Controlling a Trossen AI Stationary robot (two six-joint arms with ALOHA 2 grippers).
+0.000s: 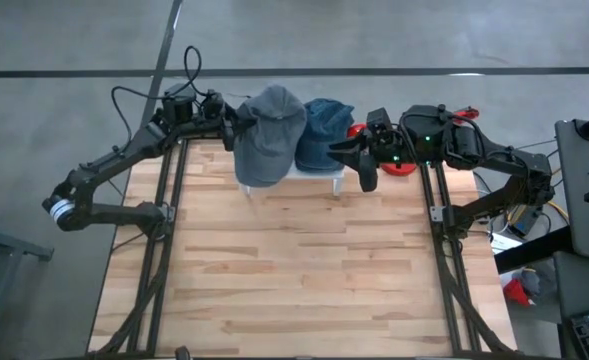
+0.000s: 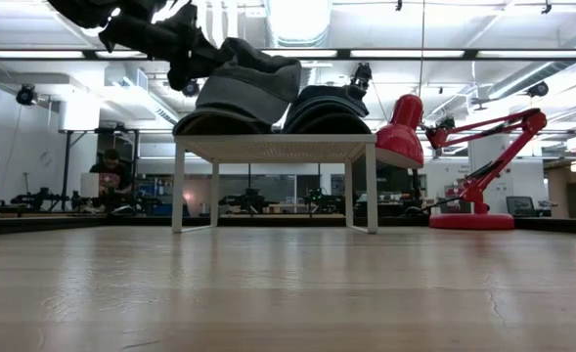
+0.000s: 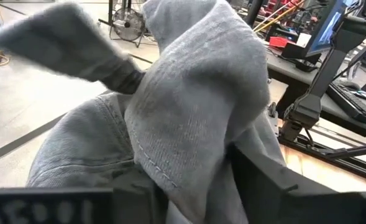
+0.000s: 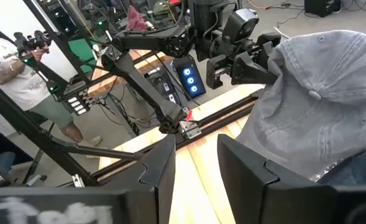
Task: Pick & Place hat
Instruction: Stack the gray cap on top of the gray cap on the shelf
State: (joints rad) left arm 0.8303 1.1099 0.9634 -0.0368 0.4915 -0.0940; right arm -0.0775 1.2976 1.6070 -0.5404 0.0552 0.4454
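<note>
Nearest to me the wooden counter [image 1: 294, 270] lies bare; everything sits at its far edge. There a small white stand [image 2: 273, 149] carries two caps side by side: the grey hat [image 1: 270, 135] on the left arm's side and a darker blue hat [image 1: 324, 132] next to it, touching.

My left gripper [image 1: 230, 125] is at the grey hat's far-left edge, and its wrist camera is filled with bunched grey cloth pinched between the jaws, so I read it as grasping the hat, though the hold may be loosening. From table height the hat sits tilted, its crown raised off the stand on that side.

My right gripper [image 1: 366, 160] hovers just beside the blue hat, jaws parted and holding nothing.

The hat looks light and floppy; soft washed cloth that folds where pinched. I judge the brim or the seam near it the better hold, since the crown just crumples and could slip out.

To the right of the stand stands a red lamp [image 2: 468, 161].
</note>
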